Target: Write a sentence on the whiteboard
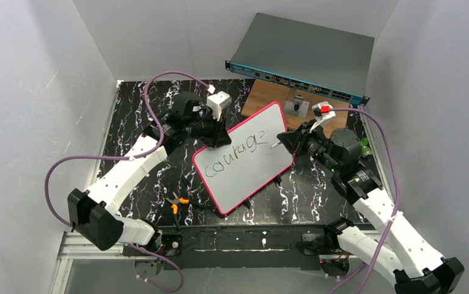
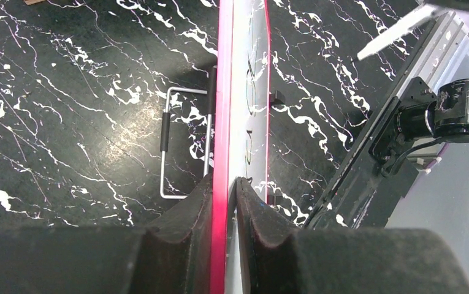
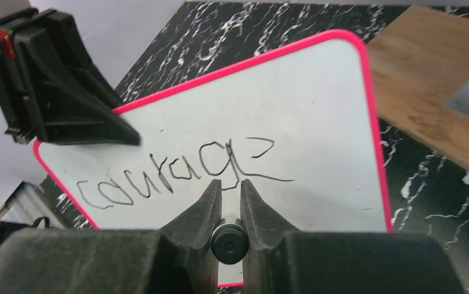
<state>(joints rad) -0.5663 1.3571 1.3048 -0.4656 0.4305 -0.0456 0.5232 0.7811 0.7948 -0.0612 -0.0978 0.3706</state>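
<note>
The whiteboard [image 1: 247,174], white with a pink-red frame, stands tilted over the black marbled table. One black handwritten word of the sentence [image 1: 235,152], "courage", slants across its middle. My left gripper [image 1: 217,139] is shut on the board's upper left edge. In the left wrist view its fingers [image 2: 201,202] clamp the red frame [image 2: 224,92] edge-on. My right gripper [image 1: 285,141] is at the board's right edge, shut on a marker [image 3: 229,242] with a black end. The marker points at the board just after the writing [image 3: 176,171]; its tip sticks out beyond the fingers.
A grey-teal network switch [image 1: 305,55] leans at the back right, above a wooden board [image 1: 265,98] carrying a small metal piece [image 1: 296,105]. Orange-handled pliers [image 1: 175,202] lie left of the whiteboard. A wire stand [image 2: 186,144] lies under the board. White walls enclose the table.
</note>
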